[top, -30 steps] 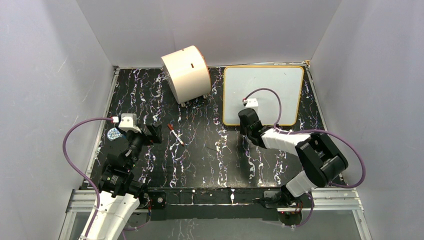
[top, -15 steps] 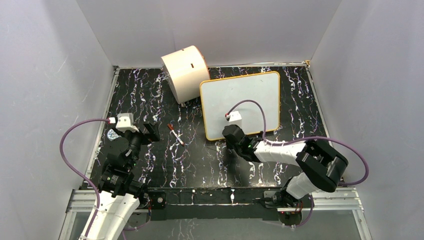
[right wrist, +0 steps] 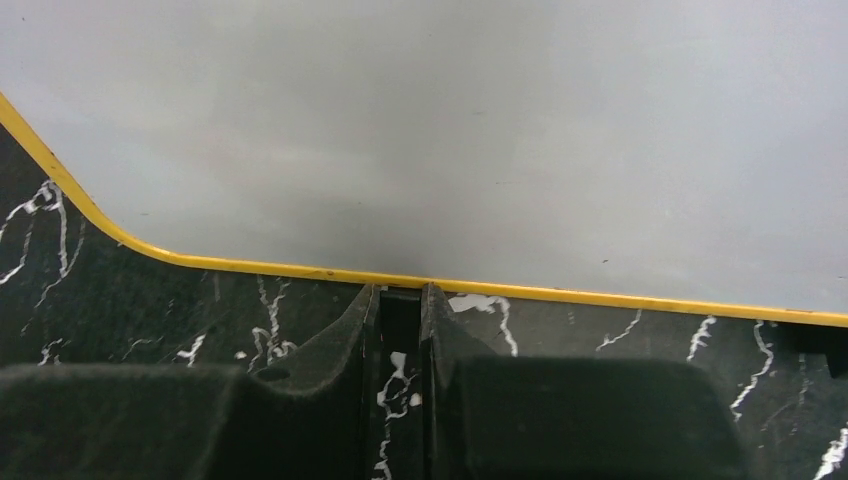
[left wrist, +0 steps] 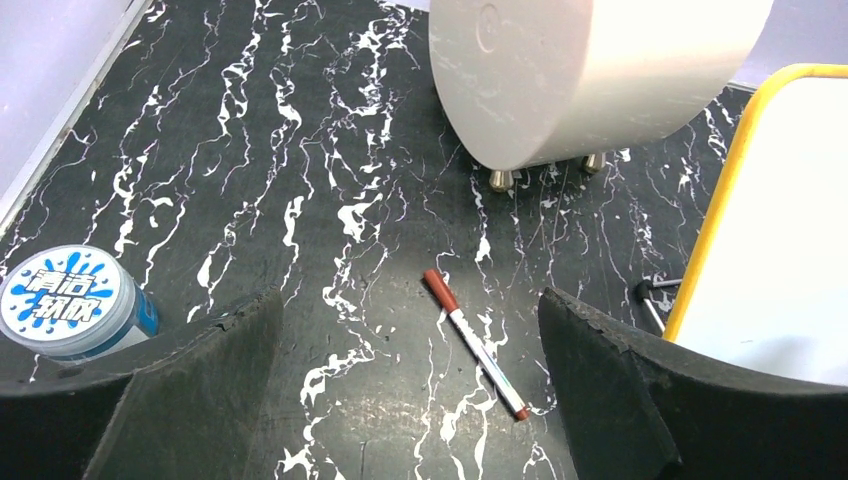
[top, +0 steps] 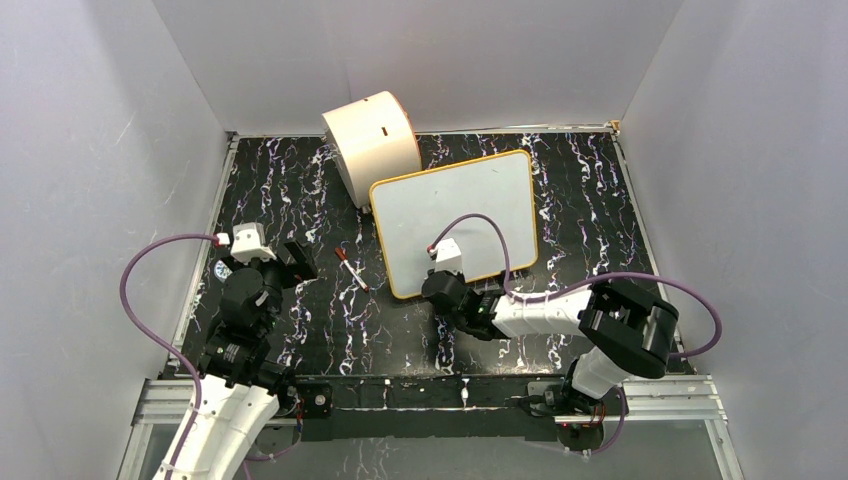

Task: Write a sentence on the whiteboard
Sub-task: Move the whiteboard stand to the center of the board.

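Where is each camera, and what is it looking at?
Top: high behind, looking down at the table; left arm and right arm show.
Left wrist: on the left arm, facing the marker and drum; open left gripper frames them.
Right wrist: on the right arm, facing the whiteboard; shut right gripper at its rim.
Shared: both wrists see the whiteboard.

The left arm (top: pixel 228 420) and right arm (top: pixel 530 312) share white shells, black joints and a looping purple cable (top: pixel 123 285) to a white wrist block (top: pixel 247 240); the left gripper (left wrist: pixel 408 300) and right gripper (right wrist: pixel 400 300) have thick, rough black fingers (left wrist: pixel 190 390).
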`<state>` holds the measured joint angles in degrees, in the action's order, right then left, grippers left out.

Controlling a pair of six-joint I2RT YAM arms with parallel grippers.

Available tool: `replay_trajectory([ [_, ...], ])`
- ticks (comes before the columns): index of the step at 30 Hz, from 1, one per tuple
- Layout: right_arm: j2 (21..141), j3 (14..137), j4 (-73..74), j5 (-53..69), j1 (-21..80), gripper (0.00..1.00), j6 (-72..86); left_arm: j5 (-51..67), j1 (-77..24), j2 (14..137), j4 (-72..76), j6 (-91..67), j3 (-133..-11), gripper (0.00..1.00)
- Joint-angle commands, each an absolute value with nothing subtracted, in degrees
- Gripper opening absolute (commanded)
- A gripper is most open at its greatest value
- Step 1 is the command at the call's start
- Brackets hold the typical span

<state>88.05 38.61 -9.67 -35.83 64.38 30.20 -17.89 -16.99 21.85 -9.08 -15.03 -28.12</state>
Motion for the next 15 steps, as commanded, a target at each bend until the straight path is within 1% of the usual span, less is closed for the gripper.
replay_trajectory([
  [1, 88.51, 40.60, -10.71, -35.35, 67.47, 0.00, 35.09, -20.40, -17.18, 22.59, -9.23, -15.69, -30.67, 0.95],
  [11, 89.79, 39.66, -9.58, -36.49, 71.34, 0.01, 39.60, -21.84, -17.11, 25.00, -11.03, -16.05, -32.04, 0.97],
  [13, 89.93, 39.85, -9.33, -37.25, 72.07, 0.05, 39.72, -22.01, -17.11, 25.73, -11.33, -16.25, -32.29, 0.97],
  [15, 89.59, 40.05, -8.70, -37.99, 72.26, 0.13, 39.74, -22.34, -17.13, 26.56, -11.75, -16.82, -32.76, 0.98],
])
